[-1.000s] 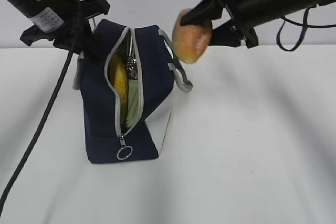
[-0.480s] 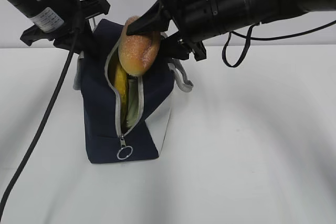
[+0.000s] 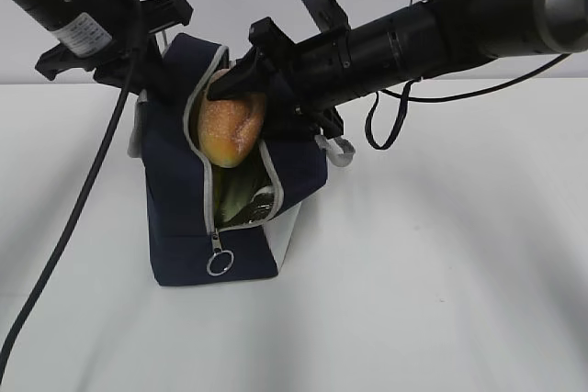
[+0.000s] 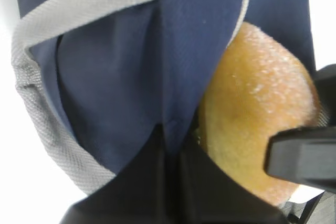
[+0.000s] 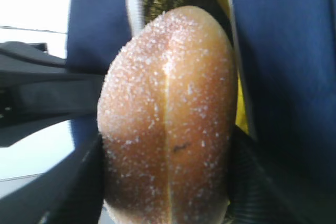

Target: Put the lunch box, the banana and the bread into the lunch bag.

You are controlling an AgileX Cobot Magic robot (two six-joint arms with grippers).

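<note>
The left gripper [image 3: 152,43] sits at the back left of the table [image 3: 441,254], its dark fingers pinched shut on the navy fabric at the far left edge of the lunch bag [image 3: 175,218], right beside the opening. On that arm a small white label [image 3: 83,34] carries print too fine to read.

The bag stands toward the table's left side, boxy and navy, with a grey zipper [image 3: 209,204] parted wide, a round metal pull ring [image 3: 219,263] hanging at the near end, a white side panel [image 3: 287,227] and a grey handle [image 3: 333,149] flopped to the right.

The bread [image 3: 230,128] is in the mouth of the bag, half sunk between the zipper edges. It is an oval golden-brown roll, sugar-speckled, with a pale slash along its top [image 5: 167,119]. The right gripper [image 3: 241,103] reaches across from the right and is opening to release the roll, one finger on each side.

Under the roll, a sliver of yellow banana [image 5: 240,103] shows in the right wrist view, most of it hidden. A pale green edge below the bread, likely the lunch box [image 3: 241,192], peeks out with a glint of silver lining; the rest is covered.
</note>
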